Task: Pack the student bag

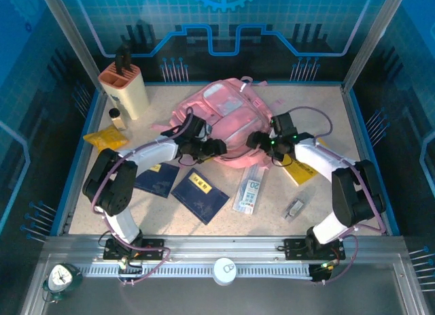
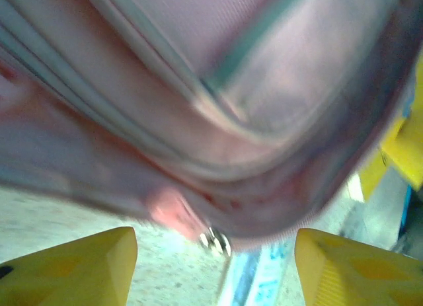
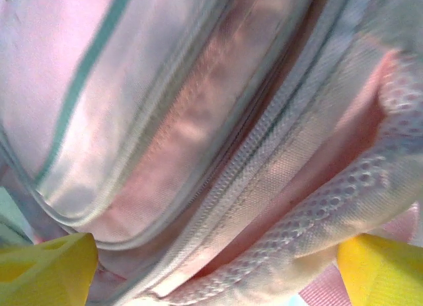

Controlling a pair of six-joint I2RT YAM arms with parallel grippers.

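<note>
The student bag (image 1: 228, 114), a pink backpack with pale trim, lies flat at the middle of the table. My left gripper (image 1: 216, 149) is at its near left edge and my right gripper (image 1: 253, 139) at its near right edge. In the left wrist view the yellow fingers (image 2: 86, 266) stand wide apart with nothing clasped. A small metal zip pull (image 2: 215, 240) hangs from the bag's lower edge (image 2: 198, 121) just ahead of them. In the right wrist view the right gripper (image 3: 217, 253) is open, with a zip line (image 3: 264, 147) and a mesh edge (image 3: 370, 180) of the bag between its fingers.
Two dark blue booklets (image 1: 158, 179) (image 1: 199, 196), a clear packet (image 1: 249, 189) and a small grey item (image 1: 294, 207) lie in front of the bag. Yellow packets (image 1: 105, 137) (image 1: 299, 171) lie to the left and right. A beige holder (image 1: 124, 87) and a small bottle (image 1: 117, 118) stand back left.
</note>
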